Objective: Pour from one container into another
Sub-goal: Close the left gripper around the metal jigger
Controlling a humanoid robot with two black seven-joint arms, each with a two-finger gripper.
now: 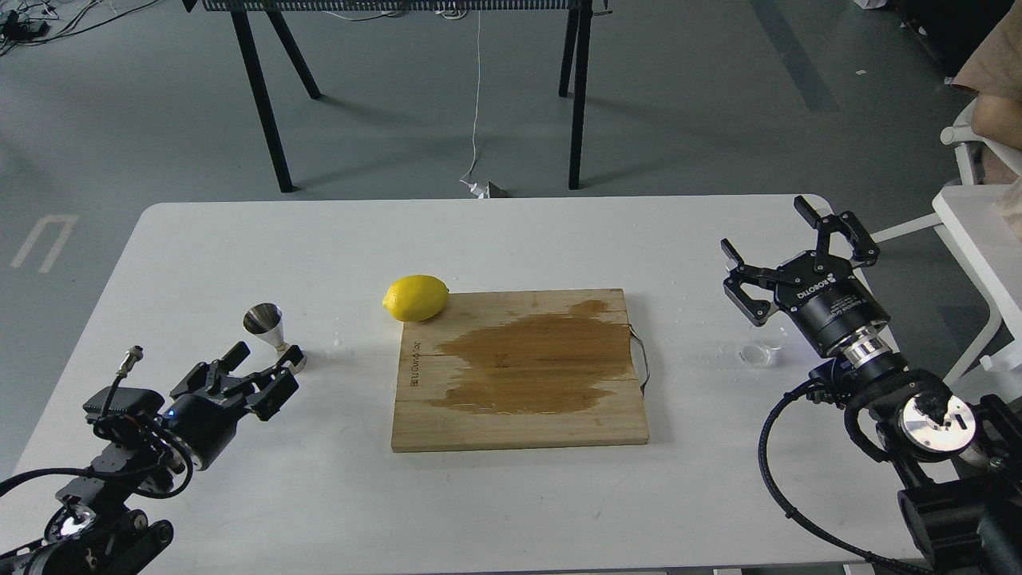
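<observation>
A shiny steel jigger (268, 327) stands upright on the white table (495, 239), left of the cutting board. My left gripper (266, 361) is open just in front of it; its fingers hide the jigger's base. On the right side of the table a small clear glass cup (758, 352) rests upright, with droplets around it. My right gripper (778, 243) is open, fingers spread wide, hovering behind and slightly above the cup, apart from it.
A wooden cutting board (523, 415) with a large wet stain lies mid-table. A yellow lemon (415, 297) sits at its far left corner. Black trestle legs (263, 104) stand on the floor behind. White furniture (978, 231) borders the right edge.
</observation>
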